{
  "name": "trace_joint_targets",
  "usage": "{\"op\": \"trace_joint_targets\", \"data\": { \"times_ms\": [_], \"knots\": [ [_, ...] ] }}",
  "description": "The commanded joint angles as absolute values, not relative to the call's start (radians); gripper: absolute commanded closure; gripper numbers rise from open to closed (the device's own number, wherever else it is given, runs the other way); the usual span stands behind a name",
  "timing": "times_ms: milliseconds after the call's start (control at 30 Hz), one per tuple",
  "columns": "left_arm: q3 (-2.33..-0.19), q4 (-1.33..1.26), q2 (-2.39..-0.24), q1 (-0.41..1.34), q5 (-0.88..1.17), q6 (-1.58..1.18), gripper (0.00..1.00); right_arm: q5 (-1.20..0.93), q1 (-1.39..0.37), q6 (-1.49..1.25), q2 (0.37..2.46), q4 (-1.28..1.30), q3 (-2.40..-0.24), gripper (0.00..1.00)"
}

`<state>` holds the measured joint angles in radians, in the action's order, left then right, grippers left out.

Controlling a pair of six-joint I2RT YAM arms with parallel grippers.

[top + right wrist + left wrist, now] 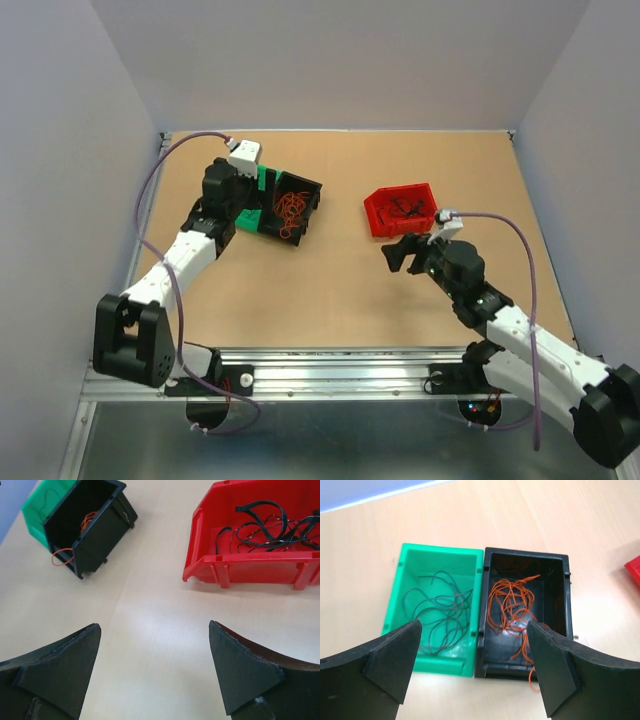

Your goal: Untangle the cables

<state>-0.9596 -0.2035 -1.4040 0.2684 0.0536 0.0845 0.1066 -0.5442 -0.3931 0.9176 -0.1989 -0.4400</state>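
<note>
Where the cables are sorted by colour, three bins are seen on the surface [330, 290]. A green bin [410, 565] and a black bin [560, 580] are set side by side, their long walls touching, toward the far edge and left of the middle. A red bin [240, 570] is placed well apart from them, toward the far edge and right of the middle.

A bunch of orange wires [507, 605] is held in the black bin. Its long axis is laid along the bin's length, and one loop is spilled over the bin's low open end onto the surface. Thin dark wires [445, 615] are coiled loosely in the green bin, stretched mostly along its length as well. Wavy black cables [270, 527] are heaped in the red bin and spread mainly along its long side; no single direction can be given for them.

The left pincer [474, 625] is held above the paired bins with its fingers wide apart, and nothing is gripped. The right pincer [155, 626] is poised over bare surface just on the near side of the red bin, likewise spread wide and empty.
</note>
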Motion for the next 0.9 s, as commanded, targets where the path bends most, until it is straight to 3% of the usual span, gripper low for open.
{"op": "trace_joint_targets", "data": {
  "times_ms": [0, 233, 333, 500, 600, 867],
  "knots": [
    [-0.872, -0.252, -1.186, 0.255, 0.081, 0.165, 0.01, 0.103, -0.549, -0.4, 0.752, -0.279, -0.328, 0.06],
    [-0.6, -0.235, -0.812, 0.255, 0.287, 0.317, 0.05, 0.176, -0.549, -0.454, 0.383, -0.16, -0.183, 0.06],
    [-0.514, -0.235, -0.695, 0.255, 0.285, 0.354, 0.06, 0.193, -0.549, -0.468, 0.283, -0.149, -0.144, 0.06],
    [-0.362, -0.293, -0.519, 0.255, 0.192, 0.382, 0.05, 0.183, -0.548, -0.476, 0.253, -0.141, -0.127, 0.06],
    [-0.336, -0.273, -0.396, 0.255, 0.267, 0.408, 0.05, 0.175, -0.548, -0.477, 0.282, -0.143, -0.133, 0.06],
    [-0.31, -0.256, -0.318, 0.255, 0.295, 0.425, 0.05, 0.17, -0.548, -0.479, 0.281, -0.143, -0.132, 0.07]
  ]
}}
